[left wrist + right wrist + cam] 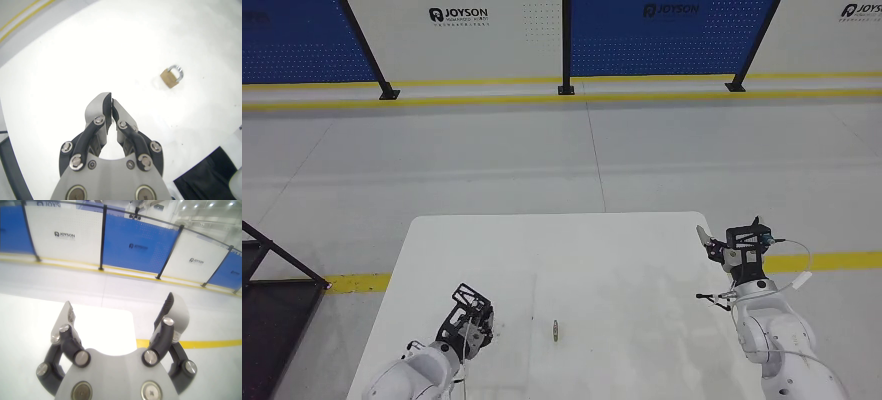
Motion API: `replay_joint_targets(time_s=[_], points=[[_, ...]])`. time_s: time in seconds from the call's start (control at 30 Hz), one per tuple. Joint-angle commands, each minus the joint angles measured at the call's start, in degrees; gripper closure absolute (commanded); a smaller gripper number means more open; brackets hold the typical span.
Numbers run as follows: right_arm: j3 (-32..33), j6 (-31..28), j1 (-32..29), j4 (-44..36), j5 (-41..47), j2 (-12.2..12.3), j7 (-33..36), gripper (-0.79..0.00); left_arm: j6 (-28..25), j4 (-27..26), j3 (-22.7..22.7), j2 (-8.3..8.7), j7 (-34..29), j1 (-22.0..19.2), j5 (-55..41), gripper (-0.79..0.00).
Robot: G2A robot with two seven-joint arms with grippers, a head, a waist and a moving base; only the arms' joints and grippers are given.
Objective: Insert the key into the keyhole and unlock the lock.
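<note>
- Noted left tool (112,100) with pads pressed together tip to tip, poised low over the counter (75,62), near the lock (171,76) and off to its left.
- Could not confirm a key pinched between those pads; gap too tight and shadowed to tell.
- Judged this closed, narrow pose better suited to carrying something thin toward the lock than to grabbing the lock body.
- Noted right tool (118,298) with fingers spread wide, clamped on nothing, held well apart from the lock, out beyond it by the counter's far right corner.
- Judged that parking spot as chosen to leave the space around the lock free, with open fingers ready to come in and steady the lock.
- Found the lock standing upright on the counter: brass body, silvery shackle (177,70) apparently seated in the body. Taken as still locked.
- Could not see the keyhole; presumably on the body's end opposite the shackle. Hence probably necessary to lift or brace the lock before insertion, to avoid simply pushing it along the smooth counter.
- Checked the lock face for stamping: nothing legible.
- Saw printed lettering with a small logo on the white and blue barrier panels (140,247) far behind the lock; not transcribed here.
- Logged a plain yellow floor line (208,343) beyond the counter's edge, carrying no writing.
</note>
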Motion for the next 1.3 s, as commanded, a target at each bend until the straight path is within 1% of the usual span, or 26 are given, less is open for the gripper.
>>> replay_joint_targets(time_s=[0.0, 0.03, 0.1, 0.23, 0.3, 0.43, 0.53, 0.6, 0.7, 0.77, 0.9, 1.0, 1.17, 1.27], points=[[0.0, 0.0, 0.0, 0.0, 0.0, 0.0, 0.0, -0.785, -0.87, -2.25, -2.0, 0.1, 3.18, 0.27, -1.67, 0.0], [0.0, 0.0, 0.0, 0.0, 0.0, 0.0, 0.0, -0.785, -2.3, -3.66, -2.59, 0.14, 5.63, 0.29, -2.86, 0.0], [0.0, 0.0, 0.0, 0.0, 0.0, 0.0, 0.0, -0.785, -3.36, -4.23, -4.26, 0.22, 8.42, 0.61, -4.36, 0.0], [0.0, 0.0, 0.0, 0.0, 0.0, 0.0, 0.0, -0.785, -8.16, -5.21, -7.18, 0.34, 17.05, 0.69, -8.86, 0.0], [0.0, 0.0, 0.0, 0.0, 0.0, 0.0, 0.0, -0.785, -10.08, -4.45, -8.66, 0.37, 21.42, 0.61, -10.6, 0.0], [-0.65, -0.39, -0.72, -0.93, -0.58, -0.09, 0.43, -0.785, -15.31, -3.11, -10.23, 0.34, 31.03, 0.81, -14.5, 0.0], [-2.38, -1.07, -3.2, -3.95, -3.46, -0.15, 0.87, -0.785, -18.91, -1.71, -10.74, 0.37, 35.11, 1.01, -15.54, 0.0], [-4.67, -2.71, -6.12, -7.32, -5.72, -0.2, 0.71, -0.785, -21.17, -0.48, -10.95, 0.38, 37.52, 1.03, -16.72, 0.0], [-8.09, -7.13, -11.34, -12.48, -10.55, -0.03, 0.44, -0.785, -21.59, -0.35, -10.99, 0.39, 37.8, 0.99, -16.72, 0.0], [-9.93, -9.08, -13.75, -14.71, -13.26, 0.08, 0.25, -0.785, -21.59, -0.35, -10.99, 0.39, 37.8, 0.99, -16.72, 0.0], [-15.05, -15.38, -17.48, -17.77, -17.28, 0.32, 1.08, -0.785, -21.59, -0.35, -10.99, 0.39, 37.8, 0.99, -16.72, 0.0], [-19.03, -18.29, -17.96, -17.96, -20.81, 0.39, 2.98, -0.785, -21.59, -0.35, -10.99, 0.39, 37.8, 0.99, -16.72, 0.0], [-26.89, -20.32, -15.62, -15.06, -21.55, -0.21, 7.15, -0.785, -21.59, -0.35, -10.99, 0.39, 37.8, 0.99, -16.72, 0.0], [-31.21, -18.6, -12.89, -12.27, -22.03, -0.89, 9.76, -0.785, -21.59, -0.35, -10.99, 0.39, 37.8, 0.99, -16.72, 0.0]])
